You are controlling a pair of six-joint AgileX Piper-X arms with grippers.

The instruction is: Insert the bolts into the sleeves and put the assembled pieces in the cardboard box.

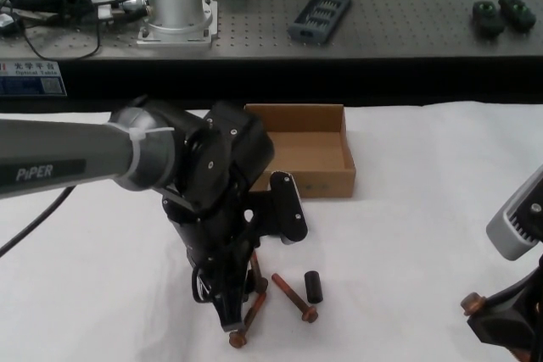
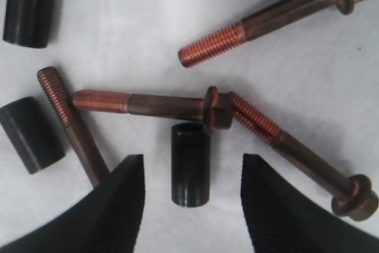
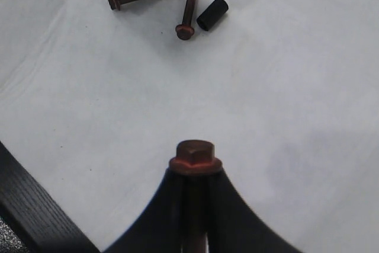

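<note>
**Left gripper** (image 2: pixel 190 158): points down over the parts cluster, near the front edge of the cloth and left of centre. Its fingers (image 2: pixel 118 205) are spread, black and ribbed on the inner faces. They stand either side of one sleeve with a gap on each side.

**Sleeve** (image 2: pixel 190 176): short black tube lying on its side between the spread fingers, matte, one open end showing.

**Other sleeves** (image 2: pixel 29 7): same black tubes, lying loose around the cluster. One (image 1: pixel 314 286) lies at the cluster's right edge, just beside a bolt.

**Bolts** (image 2: pixel 148 103): copper-coloured, with flanged hex heads, dull brown shanks and brighter threaded tips. Several lie flat on the cloth. One head touches the threaded end of a neighbour (image 2: pixel 296 149), one (image 2: pixel 272 19) lies apart, and one (image 2: pixel 71 125) runs partly under a finger.

**Right gripper** (image 3: pixel 195 176): low at the near right of the bench, well apart from the cluster. Its fingers are pressed together on the held bolt.

**Held bolt** (image 3: pixel 195 155): gripped by the shank, its hex head sticking out past the fingertips.

**Cardboard box** (image 1: pixel 322 182): brown, open-topped, on the cloth just beyond the cluster, near centre.

**White cloth** (image 1: pixel 407 226): covers the bench.
</note>
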